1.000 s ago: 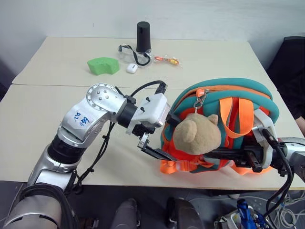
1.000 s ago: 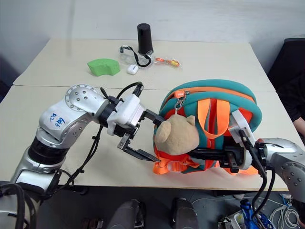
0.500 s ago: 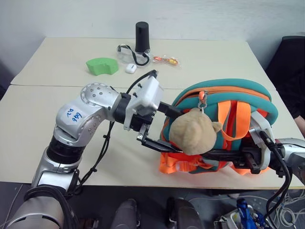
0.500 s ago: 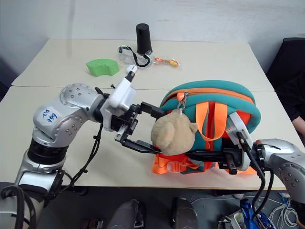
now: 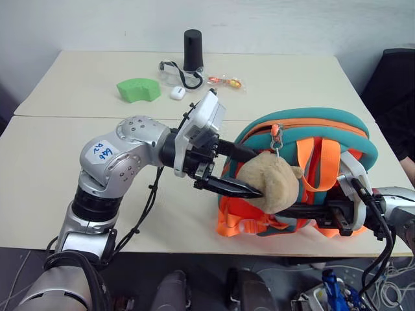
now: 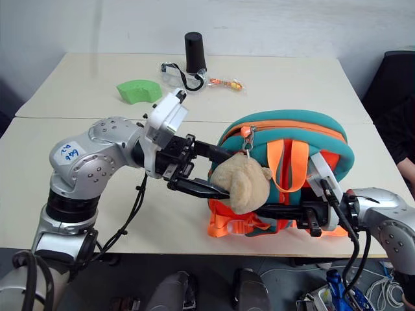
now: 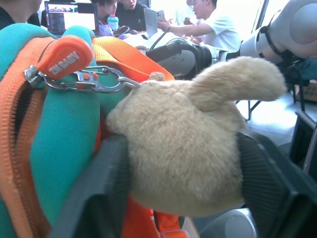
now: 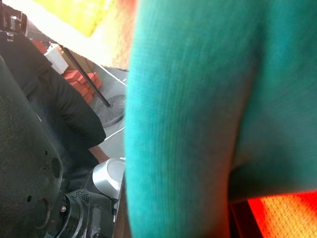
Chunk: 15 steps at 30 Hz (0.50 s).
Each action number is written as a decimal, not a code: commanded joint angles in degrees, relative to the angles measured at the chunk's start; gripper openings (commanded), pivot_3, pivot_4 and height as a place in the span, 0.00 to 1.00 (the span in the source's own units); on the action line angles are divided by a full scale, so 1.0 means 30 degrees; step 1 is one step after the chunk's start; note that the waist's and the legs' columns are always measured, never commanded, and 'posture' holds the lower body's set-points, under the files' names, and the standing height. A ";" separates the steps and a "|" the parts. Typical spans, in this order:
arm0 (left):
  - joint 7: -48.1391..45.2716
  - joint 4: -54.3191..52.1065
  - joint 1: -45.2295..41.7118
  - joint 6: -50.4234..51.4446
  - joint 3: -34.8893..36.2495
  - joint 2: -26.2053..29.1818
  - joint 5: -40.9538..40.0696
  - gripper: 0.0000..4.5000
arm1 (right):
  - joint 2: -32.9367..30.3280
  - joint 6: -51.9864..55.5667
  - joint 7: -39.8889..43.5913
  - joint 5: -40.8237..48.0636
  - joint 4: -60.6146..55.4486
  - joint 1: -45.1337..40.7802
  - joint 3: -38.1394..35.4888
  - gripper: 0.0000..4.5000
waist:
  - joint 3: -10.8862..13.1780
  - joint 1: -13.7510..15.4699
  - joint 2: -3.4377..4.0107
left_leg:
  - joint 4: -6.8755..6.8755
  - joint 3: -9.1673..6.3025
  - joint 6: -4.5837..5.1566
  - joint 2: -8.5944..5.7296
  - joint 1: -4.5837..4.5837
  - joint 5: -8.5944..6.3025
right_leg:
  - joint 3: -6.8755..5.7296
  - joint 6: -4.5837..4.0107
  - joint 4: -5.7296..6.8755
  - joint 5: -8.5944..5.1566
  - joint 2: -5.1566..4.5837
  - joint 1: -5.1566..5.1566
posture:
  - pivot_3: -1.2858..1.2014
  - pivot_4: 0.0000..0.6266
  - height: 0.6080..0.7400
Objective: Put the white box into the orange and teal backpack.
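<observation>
The orange and teal backpack (image 5: 305, 126) stands upright near the table's front edge, its zipper shut and a tan plush bear head (image 5: 275, 184) hanging from the zipper pull. My left gripper (image 5: 254, 173) reaches in from the left, one black finger above the bear head and one below, and is closing on it. In the left wrist view the bear head (image 7: 183, 148) is between both fingers (image 7: 99, 193). My right gripper (image 5: 305, 210) lies along the backpack's lower front, shut on its fabric and orange straps. The white box lies at the table's far side.
At the table's far side lie a green curved block (image 5: 139, 89), a black cylinder (image 5: 192, 49), safety glasses (image 5: 175, 72), the tiny white box and an orange wrapped item (image 5: 227, 81). A dark chair (image 5: 395, 84) stands at the right.
My left gripper has rolled and rotated, and its fingers are closing onto the bear head, which has been pushed slightly right. The right arm has kept still.
</observation>
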 commanded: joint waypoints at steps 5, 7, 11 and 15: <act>0.0039 -0.0235 -0.0070 -0.0130 0.0246 0.0150 -0.0271 0.22 | 0.0098 -0.0064 0.0064 0.0154 -0.0269 0.0087 -0.0135 0.00 | 0.0000 0.0020 0.0000 | 0.0000 0.0000 0.0000 -0.0007 -0.0001 0.0000 | -0.0002 0.0000 -0.0003 0.0000 0.0002 0.0001 | 0.52 0.24 1.00; -0.0298 -0.0212 -0.0178 -0.0245 0.0326 0.0487 -0.0221 0.17 | 0.0098 -0.0109 0.0077 0.0141 -0.0246 0.0144 -0.0213 0.00 | 0.0000 0.0016 0.0000 | 0.0000 0.0000 0.0000 -0.0006 0.0000 0.0000 | -0.0003 0.0000 -0.0002 0.0000 0.0001 0.0000 | 0.52 0.24 1.00; -0.1265 0.0661 -0.1412 -0.0294 0.1057 0.1627 -0.0315 0.14 | 0.0197 -0.0283 0.0041 0.0086 -0.0153 0.0271 -0.0372 0.00 | 0.0000 0.0011 0.0000 | 0.0000 0.0003 -0.0002 0.0001 -0.0001 0.0000 | -0.0001 -0.0001 -0.0003 0.0000 0.0004 -0.0003 | 0.52 0.24 1.00; -0.2195 0.2784 -0.3573 0.0370 0.2618 0.2848 -0.1321 0.14 | 0.0480 -0.0494 0.0000 0.0244 -0.0121 0.0642 -0.0681 0.00 | 0.0000 0.0017 0.0000 | 0.0000 0.0002 -0.0002 -0.0007 -0.0003 0.0000 | -0.0008 0.0000 -0.0006 0.0000 0.0026 -0.0003 | 0.52 0.24 1.00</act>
